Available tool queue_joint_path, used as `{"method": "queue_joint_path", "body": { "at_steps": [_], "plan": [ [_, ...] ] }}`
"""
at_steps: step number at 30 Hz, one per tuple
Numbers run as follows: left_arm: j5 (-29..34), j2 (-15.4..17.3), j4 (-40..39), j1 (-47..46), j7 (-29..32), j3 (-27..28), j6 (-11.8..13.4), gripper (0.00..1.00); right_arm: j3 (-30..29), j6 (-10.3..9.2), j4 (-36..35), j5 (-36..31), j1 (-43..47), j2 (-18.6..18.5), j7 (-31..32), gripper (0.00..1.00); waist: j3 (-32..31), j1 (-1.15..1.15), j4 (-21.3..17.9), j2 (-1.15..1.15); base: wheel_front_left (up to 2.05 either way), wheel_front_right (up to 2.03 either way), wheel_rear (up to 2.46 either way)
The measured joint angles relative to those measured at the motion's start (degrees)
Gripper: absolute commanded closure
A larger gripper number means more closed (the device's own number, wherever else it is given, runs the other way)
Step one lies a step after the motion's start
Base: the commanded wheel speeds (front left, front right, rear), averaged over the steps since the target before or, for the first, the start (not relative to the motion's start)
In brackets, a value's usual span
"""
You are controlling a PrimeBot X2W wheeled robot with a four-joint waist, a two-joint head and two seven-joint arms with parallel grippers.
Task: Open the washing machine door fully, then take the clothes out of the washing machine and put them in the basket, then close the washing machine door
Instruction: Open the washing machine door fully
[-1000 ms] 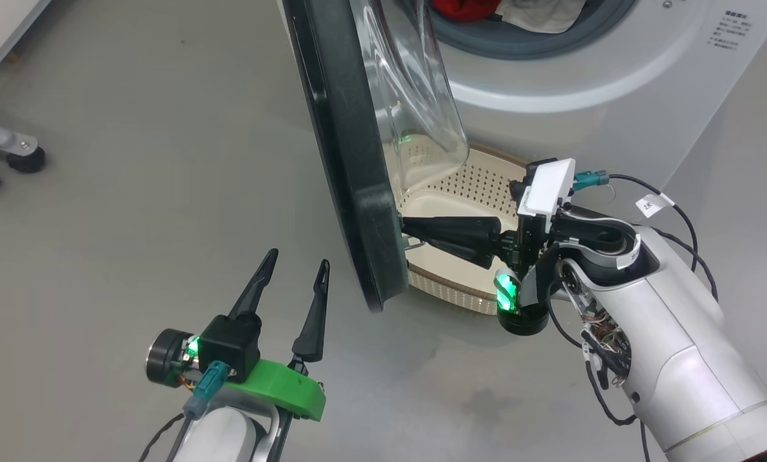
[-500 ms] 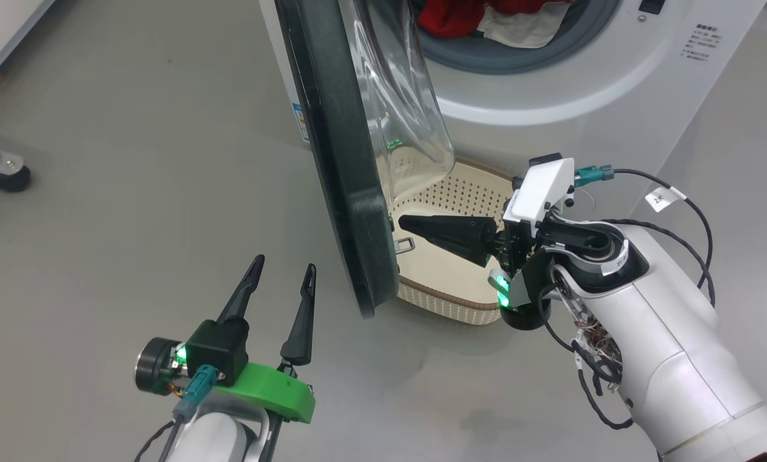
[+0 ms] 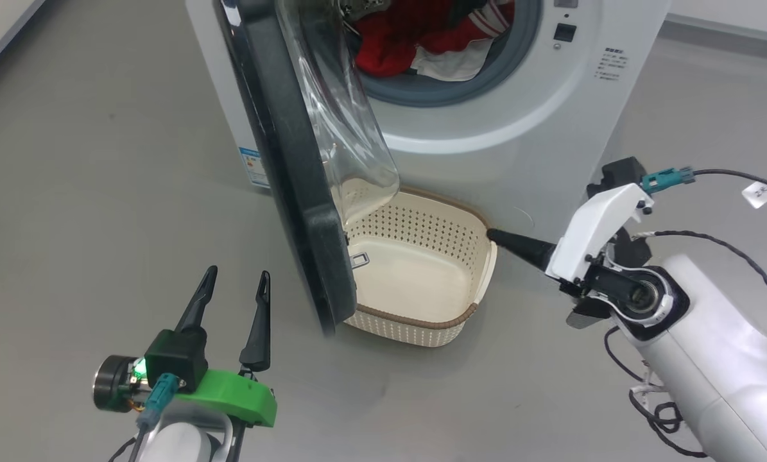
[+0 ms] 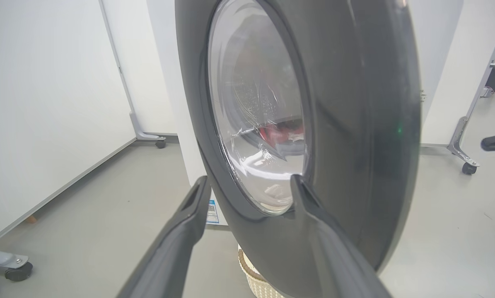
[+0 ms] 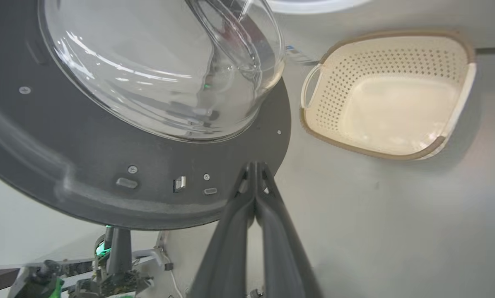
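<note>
Washing machine door (image 3: 293, 179) ajar in head view, lower edge over the basket's (image 3: 422, 324) left rim; clothes (image 3: 409, 38) inside the washing machine (image 3: 518, 128). Left wrist: my left pincer (image 4: 249, 180) wide, empty, before the glass. Right wrist: right pincer (image 5: 254, 165) pinched shut, empty.

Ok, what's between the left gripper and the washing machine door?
Nothing but bare floor: in the head view, it separates the open left gripper from the washing machine door.

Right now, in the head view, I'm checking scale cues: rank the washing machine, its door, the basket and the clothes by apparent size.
1. washing machine
2. washing machine door, nearly edge-on and nearer the camera, so only narrowly ahead
3. basket
4. clothes, only partly visible in the drum
</note>
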Motion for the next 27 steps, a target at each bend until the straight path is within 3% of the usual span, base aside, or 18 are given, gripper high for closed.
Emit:
{"method": "queue_joint_path", "body": {
  "at_steps": [5,8,16,27],
  "plan": [
    [0.0,0.8,0.0,1.2,0.0,2.3,0.0,0.00,0.7,1.86,-2.8,-9.1,1.5,-4.4,-8.0,1.00,-1.4,0.00,-2.9,0.00,0.00,0.00,0.00],
    [0.0,1.4,-0.1,1.6,0.0,3.6,0.0,0.00,2.4,2.00,-4.3,-15.7,2.3,-7.2,-11.9,1.00,-2.2,0.00,-4.6,0.00,0.00,0.00,0.00],
    [0.5,1.5,0.0,3.4,0.0,4.8,-0.1,0.00,3.2,1.75,-7.3,-24.8,6.7,-11.5,-21.0,1.00,-4.2,0.00,-7.8,0.00,0.00,0.00,0.00],
    [1.3,1.8,-0.3,5.8,0.0,6.8,-0.4,0.00,-0.6,-3.97,-11.2,-30.4,15.1,-12.5,-36.2,1.00,-6.1,0.00,-11.3,0.00,0.00,0.00,0.00]
  ]
}}
